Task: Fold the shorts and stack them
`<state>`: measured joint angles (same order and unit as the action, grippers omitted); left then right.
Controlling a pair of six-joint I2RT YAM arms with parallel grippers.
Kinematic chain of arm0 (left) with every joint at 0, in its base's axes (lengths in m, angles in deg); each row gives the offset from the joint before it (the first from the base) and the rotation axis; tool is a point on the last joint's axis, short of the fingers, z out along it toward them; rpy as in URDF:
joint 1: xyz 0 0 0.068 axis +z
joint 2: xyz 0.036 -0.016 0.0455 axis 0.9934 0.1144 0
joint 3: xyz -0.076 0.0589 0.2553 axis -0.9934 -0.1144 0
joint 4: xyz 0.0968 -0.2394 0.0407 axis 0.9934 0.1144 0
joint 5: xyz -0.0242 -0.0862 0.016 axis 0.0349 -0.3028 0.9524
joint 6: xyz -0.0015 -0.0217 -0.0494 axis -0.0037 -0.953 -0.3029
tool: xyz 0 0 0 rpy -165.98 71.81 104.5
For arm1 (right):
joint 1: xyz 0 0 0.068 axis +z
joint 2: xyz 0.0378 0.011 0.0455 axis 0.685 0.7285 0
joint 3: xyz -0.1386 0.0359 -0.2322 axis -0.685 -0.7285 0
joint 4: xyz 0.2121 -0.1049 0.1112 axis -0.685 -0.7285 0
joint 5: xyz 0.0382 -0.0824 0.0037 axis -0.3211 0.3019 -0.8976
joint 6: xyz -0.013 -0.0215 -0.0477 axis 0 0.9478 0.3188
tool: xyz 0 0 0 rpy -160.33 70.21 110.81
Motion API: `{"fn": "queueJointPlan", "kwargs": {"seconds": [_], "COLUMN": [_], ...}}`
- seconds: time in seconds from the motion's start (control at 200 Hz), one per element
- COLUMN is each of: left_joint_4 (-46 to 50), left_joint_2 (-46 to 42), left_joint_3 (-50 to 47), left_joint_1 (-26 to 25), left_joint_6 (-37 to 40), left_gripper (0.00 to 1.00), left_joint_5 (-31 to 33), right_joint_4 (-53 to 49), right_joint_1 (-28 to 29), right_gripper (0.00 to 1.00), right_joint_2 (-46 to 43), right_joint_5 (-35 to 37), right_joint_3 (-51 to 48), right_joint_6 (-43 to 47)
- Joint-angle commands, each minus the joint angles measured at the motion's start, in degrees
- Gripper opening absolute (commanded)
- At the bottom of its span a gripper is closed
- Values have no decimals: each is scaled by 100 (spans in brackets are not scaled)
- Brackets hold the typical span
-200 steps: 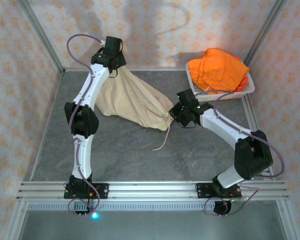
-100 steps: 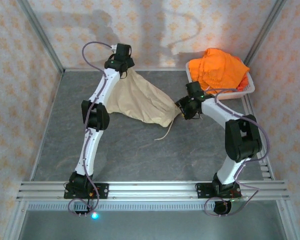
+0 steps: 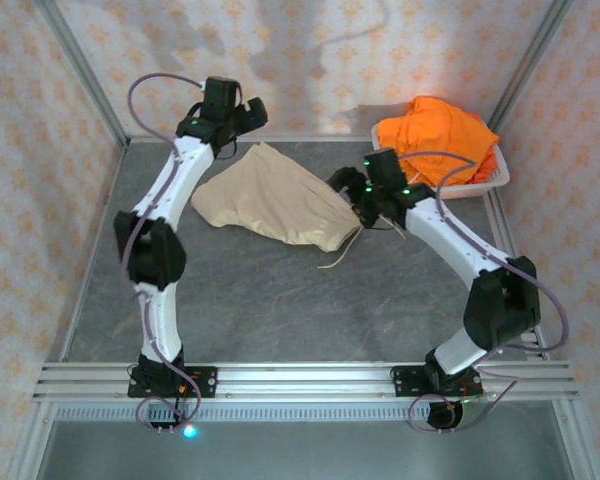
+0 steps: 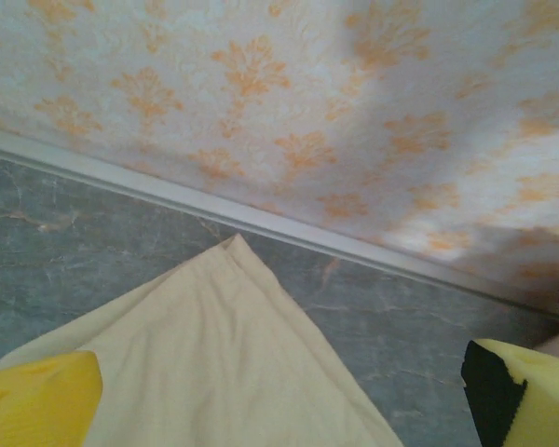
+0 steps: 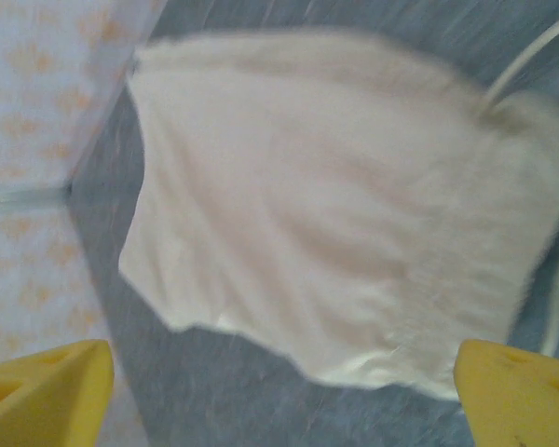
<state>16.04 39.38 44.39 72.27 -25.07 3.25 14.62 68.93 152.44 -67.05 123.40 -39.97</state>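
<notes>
The beige shorts [image 3: 275, 205] lie spread flat on the grey table, a drawstring [image 3: 338, 258] trailing from their right end. My left gripper [image 3: 248, 112] hovers above their far corner, open, with nothing between its yellow fingers [image 4: 37, 400]; the left wrist view has the cloth's pointed corner [image 4: 214, 354] below. My right gripper [image 3: 346, 186] hangs open over the shorts' right end. In the right wrist view the pale cloth [image 5: 335, 214] lies free between the wide-apart fingers [image 5: 47, 386]. Orange shorts [image 3: 435, 135] are heaped in the basket.
The white mesh basket [image 3: 495, 180] stands at the back right corner. Patterned walls close in the back and sides, with a metal rail [image 4: 354, 247] where the back wall meets the table. Bare grey table [image 3: 280, 310] stretches in front of the shorts.
Both grippers have opened and let go of the beige shorts, which now lie flat. The left gripper has risen toward the back wall; the right has risen above the waistband end.
</notes>
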Motion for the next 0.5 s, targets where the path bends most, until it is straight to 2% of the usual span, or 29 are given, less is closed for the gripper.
{"fn": "queueJointPlan", "kwargs": {"seconds": [0.0,0.09,0.27,0.495], "left_joint_4": [-977,-1376,-2217,-2816], "left_joint_2": [-477,-837,-847,-331], "left_joint_3": [-1446,-2361,-3609,-4251], "left_joint_1": [25,63,276,323], "left_joint_6": [-277,-605,-1192,-1309], "left_gripper": [100,100,100,100], "left_joint_5": [-272,-336,-656,-544], "right_joint_4": [365,510,652,675], "right_joint_1": [418,638,683,584], "right_gripper": [94,94,93,93], "right_joint_2": [637,1105,1590,1855], "right_joint_5": [-628,-858,-783,-626], "right_joint_3": [210,416,250,-138], "right_joint_6": [18,-108,-353,-294]}}
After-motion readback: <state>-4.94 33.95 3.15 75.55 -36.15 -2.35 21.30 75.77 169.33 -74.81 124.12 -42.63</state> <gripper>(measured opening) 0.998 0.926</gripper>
